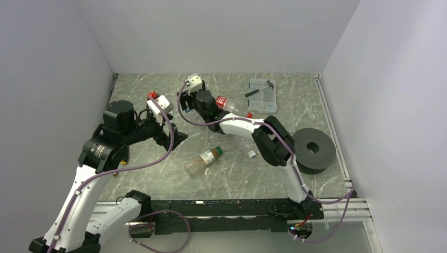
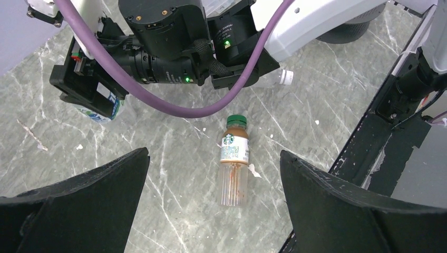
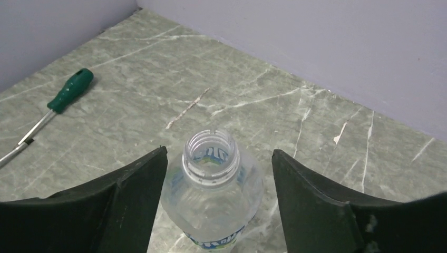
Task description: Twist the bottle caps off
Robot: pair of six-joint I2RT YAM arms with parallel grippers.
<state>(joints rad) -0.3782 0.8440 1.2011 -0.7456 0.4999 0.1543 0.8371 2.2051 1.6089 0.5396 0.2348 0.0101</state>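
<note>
blue-label bottle (image 3: 211, 195) uncapped inside your open right gripper (image 3: 217, 158); amber bottle (image 2: 233, 168) under your open left gripper (image 2: 213, 155) has its green cap (image 2: 236, 120) on.

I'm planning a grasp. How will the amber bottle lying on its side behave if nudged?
The amber bottle is round and lies on its side on the smooth table, so it would probably roll. Its see-through body looks nearly empty, so it is likely light and skids easily.
</note>
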